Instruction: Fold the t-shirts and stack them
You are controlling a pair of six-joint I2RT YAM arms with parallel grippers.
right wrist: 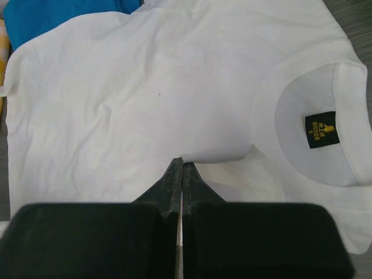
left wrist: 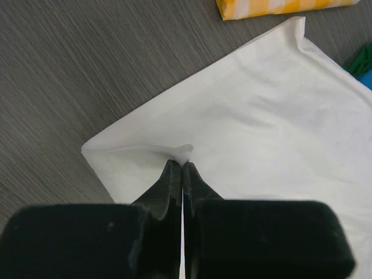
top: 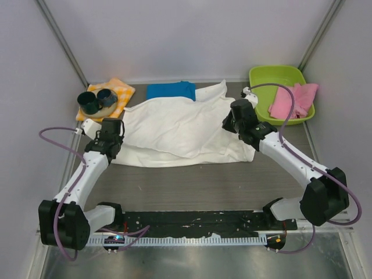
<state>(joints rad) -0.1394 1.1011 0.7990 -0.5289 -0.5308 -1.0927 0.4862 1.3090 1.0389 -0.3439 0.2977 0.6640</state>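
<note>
A large white t-shirt (top: 180, 131) lies spread across the middle of the table, plain side up, partly folded over itself. Its collar and black label (right wrist: 321, 129) show in the right wrist view. My left gripper (top: 116, 139) is shut on a pinch of the white shirt's left edge (left wrist: 182, 163). My right gripper (top: 233, 122) is shut on a fold of the white shirt (right wrist: 183, 163) beside the collar. A folded turquoise-blue t-shirt (top: 170, 90) lies at the back, just behind the white one. A sliver of green cloth (left wrist: 361, 58) shows at the left wrist view's right edge.
An orange-and-white checked cloth (top: 119, 93) at the back left carries dark cups (top: 96, 102). A green bin (top: 282, 78) holding pink cloth (top: 293, 100) stands at the back right. Grey walls close in the table's sides and back.
</note>
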